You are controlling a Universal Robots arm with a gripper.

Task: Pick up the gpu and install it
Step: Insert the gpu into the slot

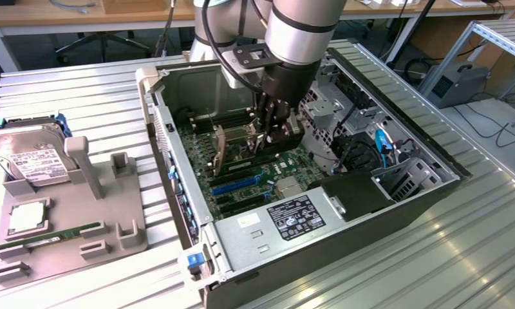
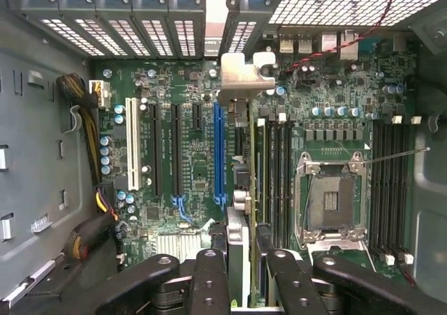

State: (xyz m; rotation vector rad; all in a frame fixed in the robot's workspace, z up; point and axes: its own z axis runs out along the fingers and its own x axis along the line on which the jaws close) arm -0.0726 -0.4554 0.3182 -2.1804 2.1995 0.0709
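At the exterior view's left, well apart from the gripper [image 1: 270,132], a grey fixture tray [image 1: 73,248] carries a silver hard drive [image 1: 30,158], a processor [image 1: 26,219] and a thin green memory stick [image 1: 56,236]. No card remains on that tray.

Further right, the open computer case [image 1: 176,161] lies on its side with the motherboard [image 1: 240,187] facing up. The gripper reaches down into the case, over the middle of the board.

The gripper is clamped on the gpu [image 2: 241,189]. In the wrist view the card shows edge-on between the fingers [image 2: 209,280], running away from the tool, with its silvery end bracket [image 2: 244,74] at the far end near the rear slot covers [image 2: 174,35]. The blue expansion slot [image 2: 219,154] lies just beside the card edge, parallel to it.

To the tool's other side sit the memory slots [image 2: 279,182] and the empty processor socket [image 2: 330,200].

Step in hand, as judged: installation, with the pick-up complete. The card appears above the board, not yet seated. Seating calls for the card edge aligned squarely over its slot and the bracket lined up with the rear opening; any sideways offset risks jamming.
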